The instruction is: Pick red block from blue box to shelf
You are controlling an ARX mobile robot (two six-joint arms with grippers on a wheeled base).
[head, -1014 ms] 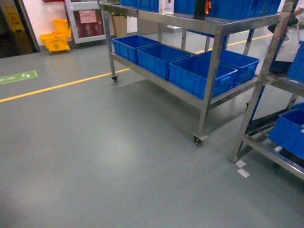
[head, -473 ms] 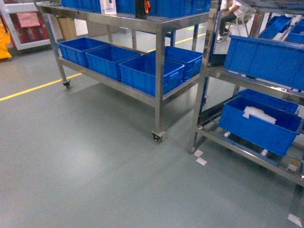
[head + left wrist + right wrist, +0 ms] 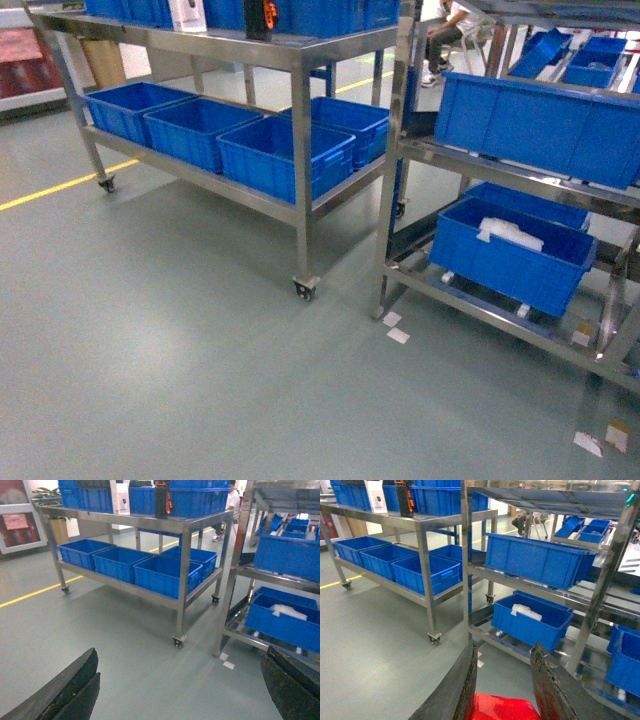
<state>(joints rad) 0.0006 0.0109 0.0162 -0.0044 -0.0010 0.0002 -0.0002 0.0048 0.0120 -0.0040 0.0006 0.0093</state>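
**Red block in the right gripper as the view swings onto the racks**

Red block [image 3: 502,707] sits pinched between the dark fingers of the right gripper [image 3: 504,685], at 6 o'clock in the right wrist view. The left gripper [image 3: 180,690] hangs with its jaws spread wide and nothing between them.

Over the last second the head view has panned right: the low trolley has slid toward 10 o'clock, and the shelf [image 3: 400,150] with its dark blue crates [image 3: 510,250] has come in at 3 o'clock. By my reading the pick is done and the carry is nearly over.

Blue crates are in every view. Crates stand on the shelf's near tiers, one of them holding white packing [image 3: 510,233], but the middle tier looks bare to the right of its crate. Steel posts flank any approach, and paper scraps [image 3: 397,334] lie on the floor at 6 o'clock.
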